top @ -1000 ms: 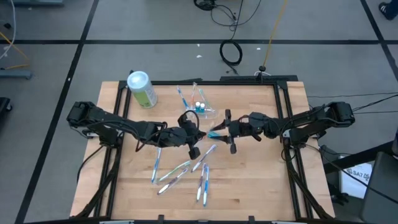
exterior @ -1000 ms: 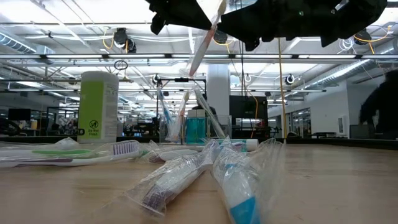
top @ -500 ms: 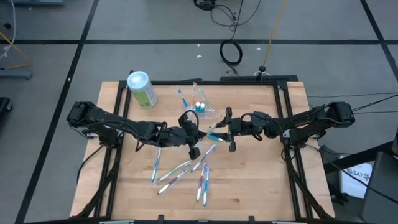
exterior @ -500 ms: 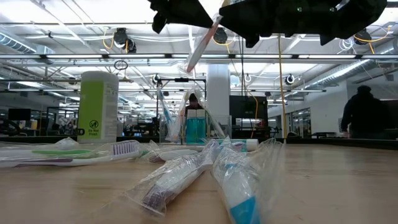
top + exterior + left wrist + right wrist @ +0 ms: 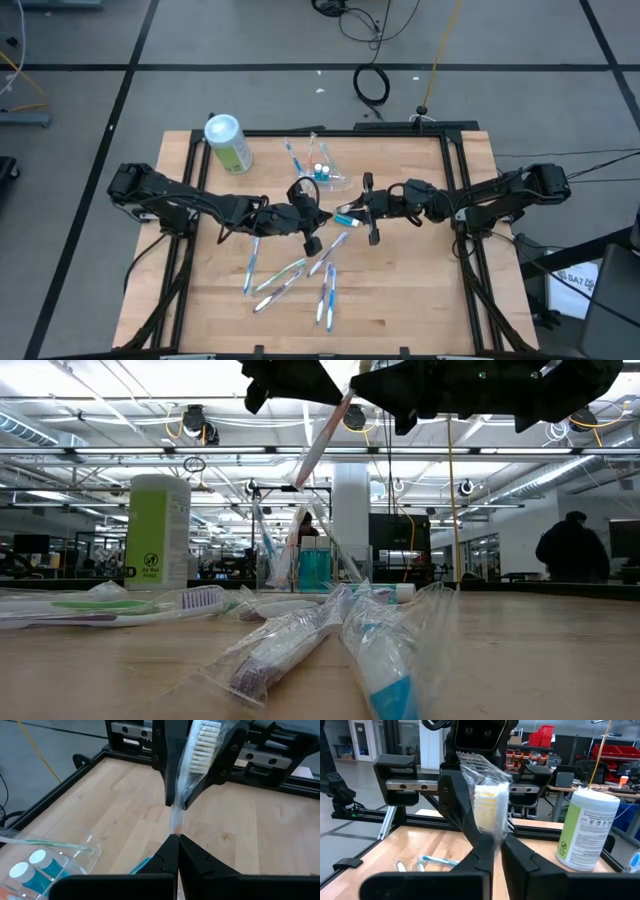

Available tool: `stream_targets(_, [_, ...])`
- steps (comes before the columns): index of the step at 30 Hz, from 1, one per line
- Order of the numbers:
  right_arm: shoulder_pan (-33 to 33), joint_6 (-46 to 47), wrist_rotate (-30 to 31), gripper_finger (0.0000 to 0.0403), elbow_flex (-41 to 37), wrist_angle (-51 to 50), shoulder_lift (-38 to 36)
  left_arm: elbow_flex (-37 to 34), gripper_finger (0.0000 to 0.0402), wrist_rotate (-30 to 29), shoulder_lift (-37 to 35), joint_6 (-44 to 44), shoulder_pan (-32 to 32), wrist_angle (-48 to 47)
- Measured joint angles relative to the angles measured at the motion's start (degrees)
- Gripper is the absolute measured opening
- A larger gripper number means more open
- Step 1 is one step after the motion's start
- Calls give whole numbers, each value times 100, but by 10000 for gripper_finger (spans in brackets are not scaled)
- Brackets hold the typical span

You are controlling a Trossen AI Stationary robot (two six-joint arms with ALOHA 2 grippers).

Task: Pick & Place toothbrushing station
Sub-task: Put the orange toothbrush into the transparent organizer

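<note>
The toothbrushing station [image 5: 325, 172], a clear plastic holder with two blue-and-white capped items inside, stands on the wooden surface [image 5: 420, 290] just right of the green canister [image 5: 229, 143], toward the far edge; in the left wrist view the station [image 5: 47, 862] sits apart from both tools, touched by neither.

In front of the station, at mid-surface, the two arms meet over a wrapped toothbrush [image 5: 343, 216]; the left tool [image 5: 312, 218] is clenched near the bristle head, its fingers [image 5: 172, 855] pinched together on the clear wrapper; the right tool [image 5: 367, 208] is clenched on the same toothbrush from the other side, its fingers [image 5: 485, 852] closed below the bristle head [image 5: 490, 802]. In the low view the toothbrush [image 5: 322, 438] hangs tilted, held above the surface, well clear of the station [image 5: 312, 565] behind it.

Nearer than the station, several more wrapped toothbrushes [image 5: 290, 275] lie scattered flat on the surface; a person [image 5: 573, 550] stands in the room beyond.
</note>
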Motion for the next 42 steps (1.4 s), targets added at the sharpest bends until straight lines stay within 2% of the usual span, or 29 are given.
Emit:
stream_targets(10, [-19,-21,6,6,0,0,0,0,6,-9,0,-60,0,-2])
stream_targets(13, [-73,-8,6,6,0,-9,0,0,10,-209,0,-322,0,-50])
stream_targets(21, [-251,208,-15,6,0,-169,0,-2,89,-608,0,-481,0,-400])
stream_targets(28, [-485,208,-20,6,0,-360,0,-4,153,-912,0,-259,4,-513])
stream_targets(33, [-775,276,-22,6,0,-483,-72,-4,167,-913,0,-131,4,-575])
stream_targets(42, [-1435,281,-20,6,0,-838,-347,-4,168,-914,0,-109,9,-579])
